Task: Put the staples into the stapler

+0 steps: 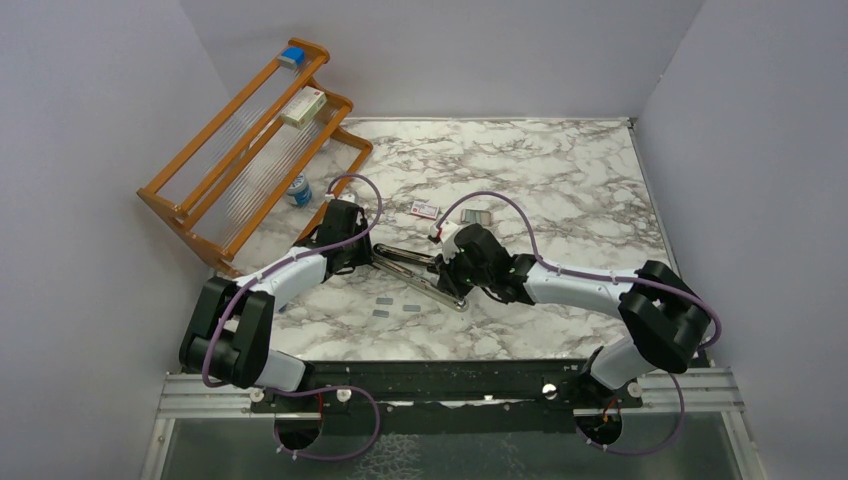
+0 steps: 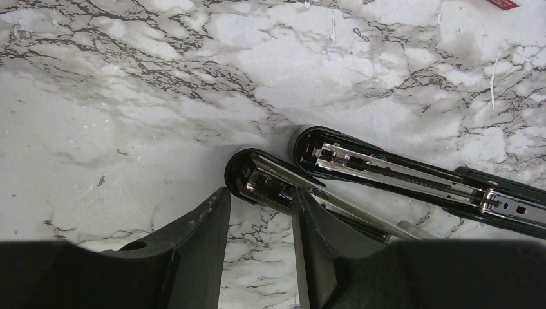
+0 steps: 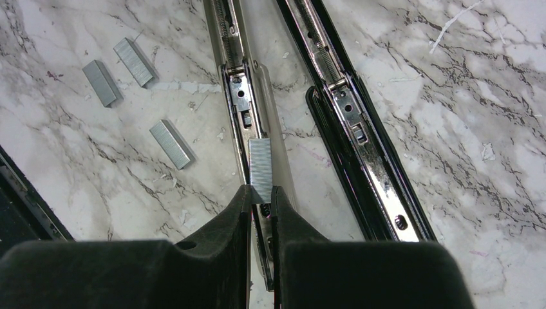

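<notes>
Right gripper (image 3: 261, 191) is pinched shut on one staple strip (image 3: 261, 168), fingers (image 3: 235, 215) nearly together, holding it by its near end. The strip sticks out past the tips and lies along the silver rail (image 3: 239, 96) of one stapler (image 1: 420, 275). Can't tell whether it's seated in the channel or only resting on top.

Two open staplers lie in a V on the marble table (image 1: 580, 190), between the two grippers. The black stapler lies just right of the rail.

Left gripper (image 2: 259, 193) is at the V's closed end with its fingers (image 2: 206, 232) apart and marble visible in the gap. The rounded end of one stapler arm (image 2: 254, 175) sits at the tips and the right-hand finger overlaps it. Can't tell if there's real contact.

Three loose staple strips (image 3: 171, 143) lie flat left of the rail, apart from the right gripper. The red-and-white packet (image 1: 424, 209) and grey tray (image 1: 477, 216) sit farther back on the table.
</notes>
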Action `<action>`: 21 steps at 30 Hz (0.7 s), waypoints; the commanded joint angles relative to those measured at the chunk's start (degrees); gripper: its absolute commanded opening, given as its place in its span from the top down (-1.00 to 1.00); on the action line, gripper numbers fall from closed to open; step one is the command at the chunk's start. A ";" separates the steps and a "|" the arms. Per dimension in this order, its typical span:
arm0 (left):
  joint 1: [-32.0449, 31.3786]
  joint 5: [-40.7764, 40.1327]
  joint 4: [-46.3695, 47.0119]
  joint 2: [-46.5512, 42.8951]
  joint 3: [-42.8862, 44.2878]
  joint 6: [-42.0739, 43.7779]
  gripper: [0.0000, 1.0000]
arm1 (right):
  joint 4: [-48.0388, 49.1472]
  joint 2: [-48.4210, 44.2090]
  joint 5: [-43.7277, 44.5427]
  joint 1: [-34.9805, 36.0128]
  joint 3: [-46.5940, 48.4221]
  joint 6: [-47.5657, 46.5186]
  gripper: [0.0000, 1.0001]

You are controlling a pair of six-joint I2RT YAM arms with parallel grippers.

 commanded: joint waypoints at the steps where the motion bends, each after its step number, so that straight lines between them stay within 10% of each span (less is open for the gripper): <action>1: 0.24 1.34 -1.16 1.06 -0.68 0.32 0.15 | 0.21 -0.08 -0.78 0.34 -0.16 0.10 0.76; 21: 0.28 1.49 -1.17 1.28 -0.68 0.32 0.15 | -0.05 -0.31 -2.26 0.32 -0.93 -0.25 0.76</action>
